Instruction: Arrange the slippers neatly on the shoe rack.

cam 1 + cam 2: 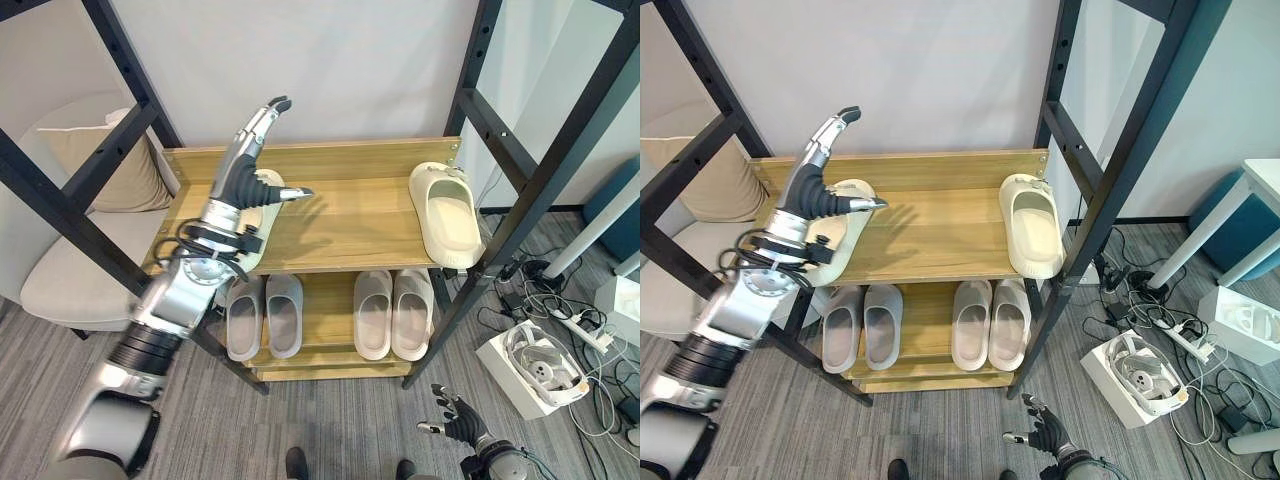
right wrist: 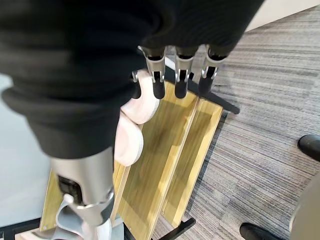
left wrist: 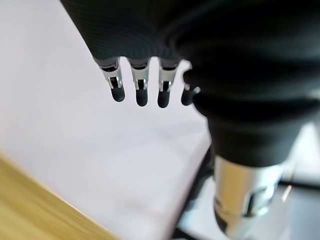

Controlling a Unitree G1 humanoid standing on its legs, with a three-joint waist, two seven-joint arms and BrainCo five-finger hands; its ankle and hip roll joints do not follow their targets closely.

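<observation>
- On the rack's [image 1: 350,235] top shelf, my left hand [image 1: 243,180] hovers with fingers straight and spread, holding nothing, above a cream slipper [image 1: 840,235] at the left end.
- At the right end lies its mate [image 1: 446,213], well apart.
- Both look light, soft foam; I would pinch the side wall.
- My right hand [image 1: 455,418] hangs low, fingers relaxed.

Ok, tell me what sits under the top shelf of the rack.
Under the top shelf, four slippers stand on the lower shelf: a grey pair and a beige pair. Their toes are hidden by the top shelf.
</observation>
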